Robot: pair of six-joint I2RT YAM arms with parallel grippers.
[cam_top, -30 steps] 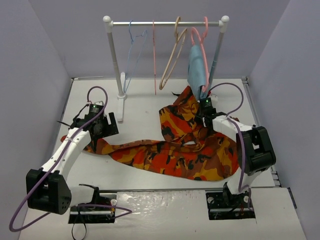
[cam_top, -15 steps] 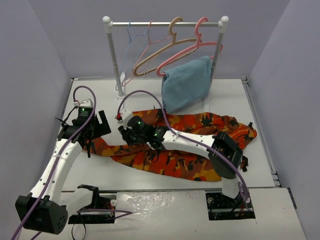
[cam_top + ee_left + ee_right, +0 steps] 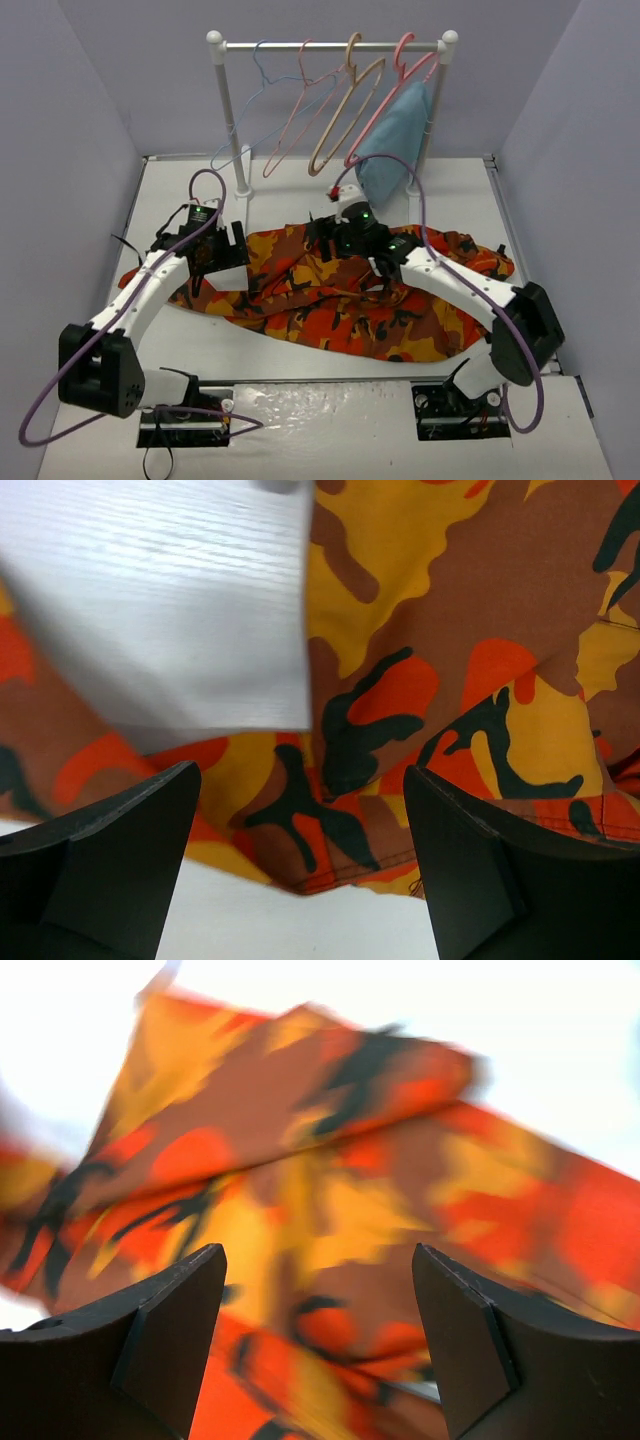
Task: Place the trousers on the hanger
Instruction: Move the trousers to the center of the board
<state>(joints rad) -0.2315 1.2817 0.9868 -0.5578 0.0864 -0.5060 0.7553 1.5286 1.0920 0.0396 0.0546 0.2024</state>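
Note:
The camouflage trousers (image 3: pixel 350 310) lie spread flat across the middle of the table. My left gripper (image 3: pixel 222 252) hovers open over their left end. In the left wrist view its fingers (image 3: pixel 100 870) straddle a stitched hem of the trousers (image 3: pixel 400 680) where it meets the white table, with nothing between them. My right gripper (image 3: pixel 328 238) is open over the upper middle of the cloth. The right wrist view is blurred and shows only trousers (image 3: pixel 300 1180) beneath the open gripper (image 3: pixel 315 1340). The light-blue wire hanger (image 3: pixel 247 120) hangs tilted at the left end of the rail.
The white rack (image 3: pixel 226 100) stands at the back of the table. It also carries a pink hanger (image 3: pixel 300 115), a tan hanger (image 3: pixel 345 115) and a pink hanger holding a light-blue garment (image 3: pixel 395 135). Grey walls close in both sides.
My right gripper has opened, let go of the trousers and swung back from the left to the middle. The cloth now lies spread wide. The hangers have swung. The left arm shifted slightly right.

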